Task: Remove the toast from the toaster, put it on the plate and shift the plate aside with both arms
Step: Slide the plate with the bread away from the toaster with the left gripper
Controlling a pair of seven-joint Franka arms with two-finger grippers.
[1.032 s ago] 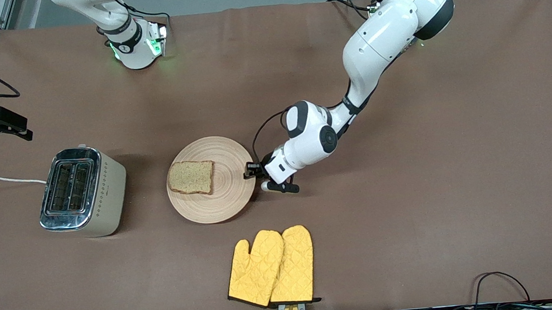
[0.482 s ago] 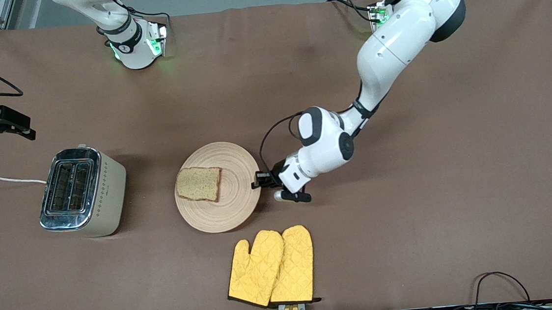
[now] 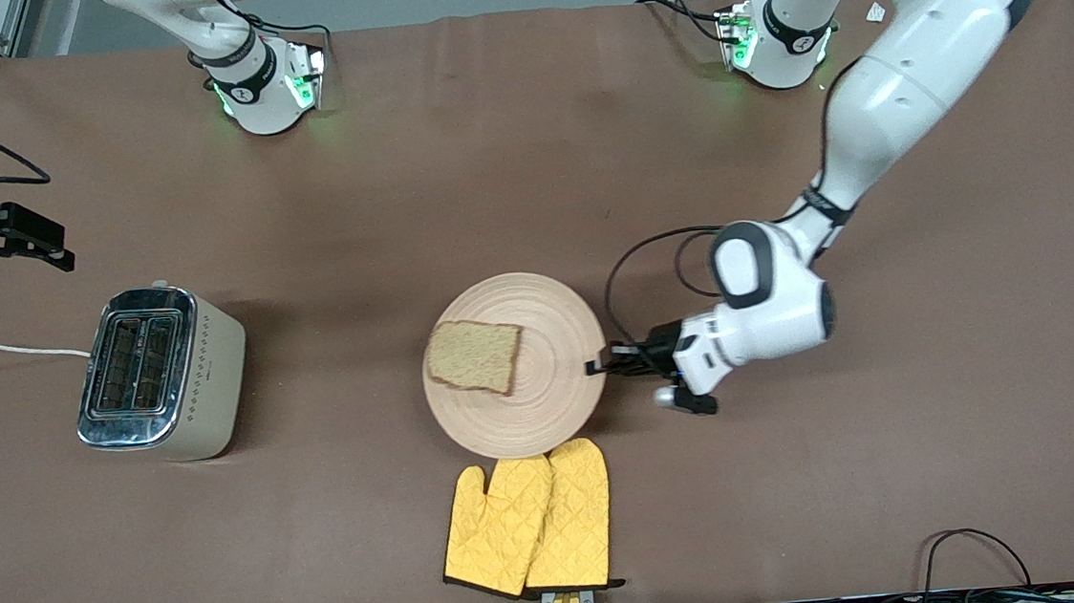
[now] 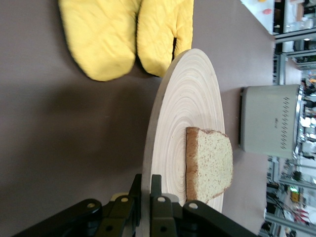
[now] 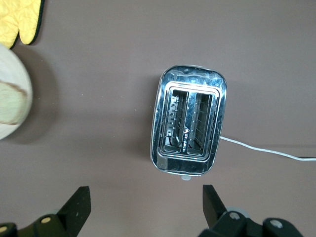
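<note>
Left gripper (image 3: 597, 368) is clamped on the rim of the plate (image 3: 560, 405) at the edge toward the left arm's end of the table; in the left wrist view the fingers (image 4: 157, 207) pinch the rim (image 4: 153, 148) from both faces. Plate is held up over mid-table with the toast (image 3: 473, 356) lying flat on it, off-centre toward the right arm's end. The pair of yellow oven mitts (image 3: 528, 523) lies just nearer the front camera than the plate; the plate's near edge slightly overlaps the mitt tips in the front view. From the left wrist the mitts (image 4: 126, 34) show past the plate edge, lower than the plate. Toaster (image 3: 157, 373) stands well apart from the plate toward the right arm's end, both slots empty, white cord (image 3: 4, 351) trailing off the table edge. Right gripper (image 3: 1, 248) waits over the table above the toaster, fingers (image 5: 79, 205) spread wide, holding nothing; its wrist view looks straight down on the toaster (image 5: 190, 127). Brown table mat (image 3: 895, 465) covers the table.
</note>
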